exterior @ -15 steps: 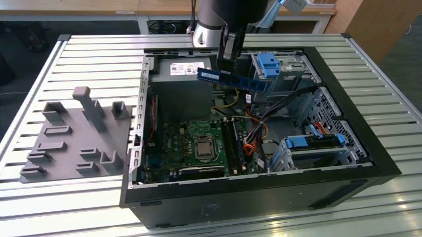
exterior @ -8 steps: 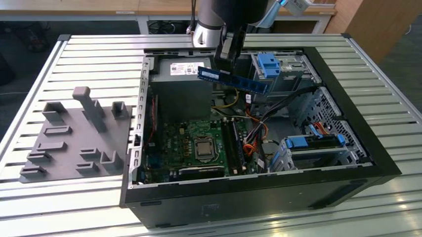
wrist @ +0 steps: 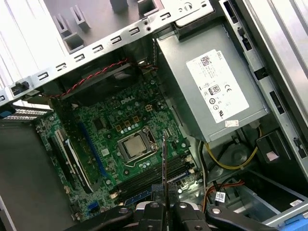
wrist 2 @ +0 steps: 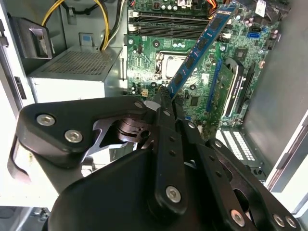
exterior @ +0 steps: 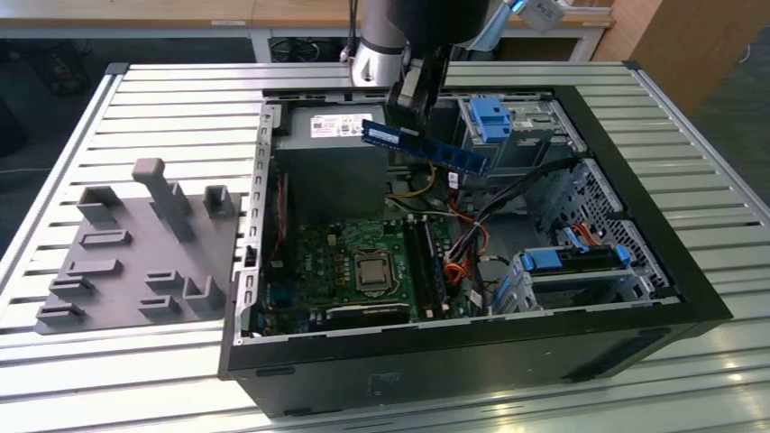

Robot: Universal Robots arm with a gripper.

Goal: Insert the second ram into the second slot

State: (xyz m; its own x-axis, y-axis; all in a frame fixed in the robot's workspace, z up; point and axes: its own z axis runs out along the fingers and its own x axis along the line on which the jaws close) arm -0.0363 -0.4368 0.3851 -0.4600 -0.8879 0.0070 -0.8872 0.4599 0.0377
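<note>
The second ram [exterior: 434,149] is a long blue stick with dark chips, and my gripper [exterior: 395,122] is shut on it near its middle. It hangs in the air over the open computer case, above the power supply's edge and tilted down toward the exterior view's right. In the second wrist view the ram [wrist 2: 202,45] reaches out from my black fingertips [wrist 2: 166,94] over the green motherboard [wrist 2: 159,72]. Seen edge-on in the first wrist view, the ram [wrist: 163,163] points at the row of dark memory slots [wrist: 151,175]. Those memory slots [exterior: 430,262] lie beside the processor socket [exterior: 367,268], well below the stick.
The black case [exterior: 673,298] lies open on a slatted metal table [exterior: 157,108]. A grey power supply [wrist: 211,91], blue drive brackets [exterior: 491,117] and loose cables [exterior: 470,239] crowd the case. A grey parts fixture [exterior: 132,253] sits at the exterior view's left.
</note>
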